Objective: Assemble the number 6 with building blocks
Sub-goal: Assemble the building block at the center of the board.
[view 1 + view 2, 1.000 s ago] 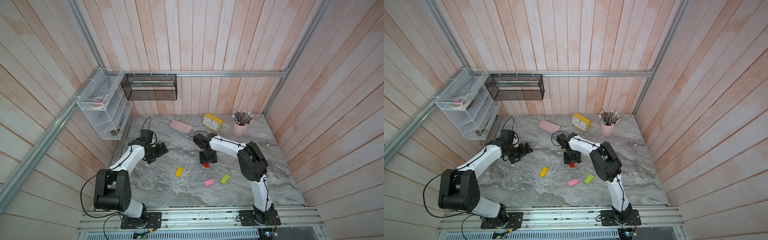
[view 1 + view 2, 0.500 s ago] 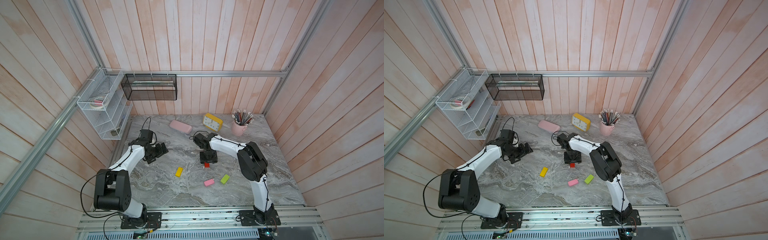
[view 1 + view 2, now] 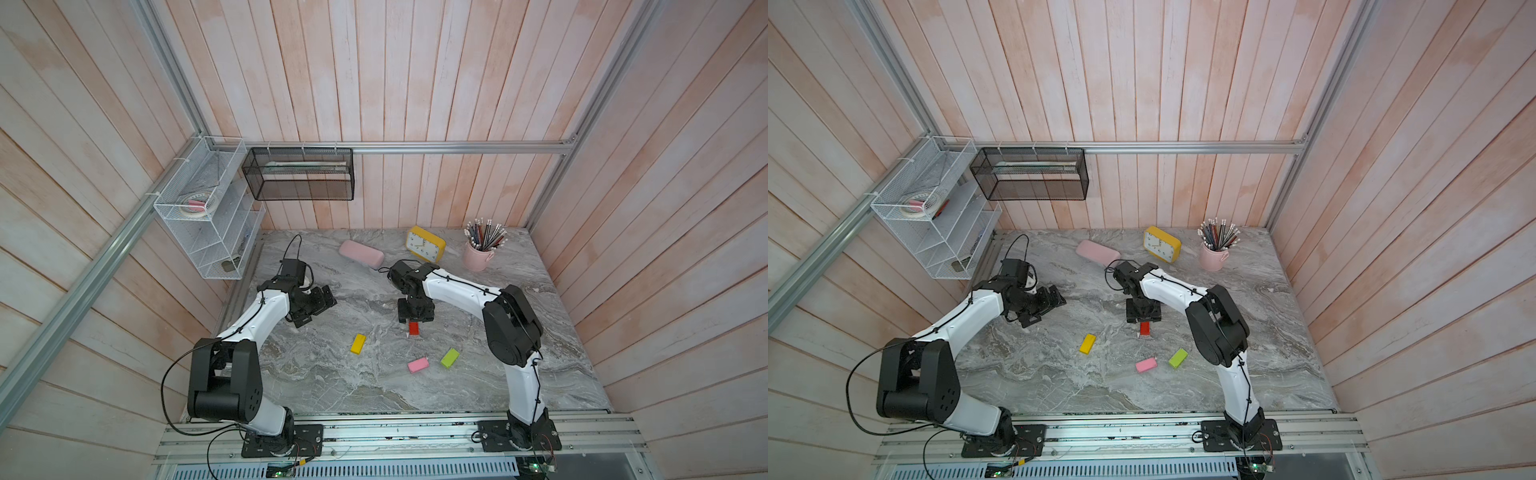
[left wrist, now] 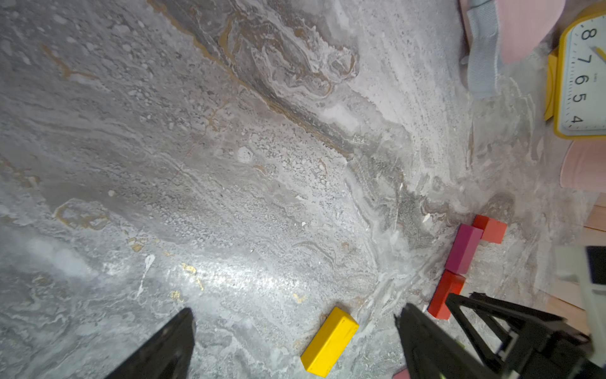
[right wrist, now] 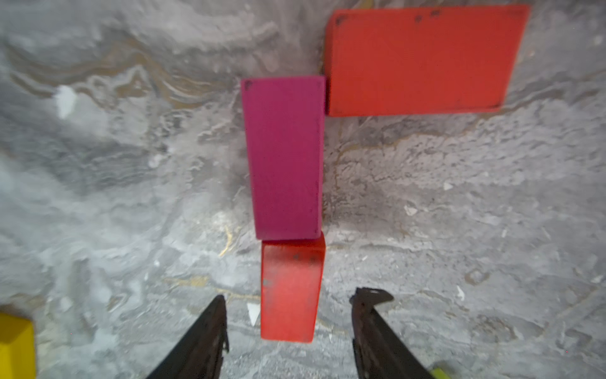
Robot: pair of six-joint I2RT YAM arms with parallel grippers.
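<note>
In the right wrist view, three building blocks lie joined on the marble: a red block [image 5: 423,60] lying crosswise, a magenta block [image 5: 285,157] below its end, and a second red block [image 5: 290,288] in line with the magenta one. My right gripper [image 5: 292,305] is open, its fingers either side of that second red block with gaps on both sides. In both top views the yellow [image 3: 358,344], light pink [image 3: 417,365] and lime green [image 3: 450,358] blocks lie loose nearer the front. My left gripper [image 4: 295,313] is open and holds nothing, off to the left [image 3: 316,308].
At the back of the table lie a rounded pink case [image 3: 360,254], a yellow clock [image 3: 424,244] and a pink cup of pencils [image 3: 478,253]. A white wire shelf [image 3: 208,216] and a black mesh basket [image 3: 299,174] hang on the walls at the back left.
</note>
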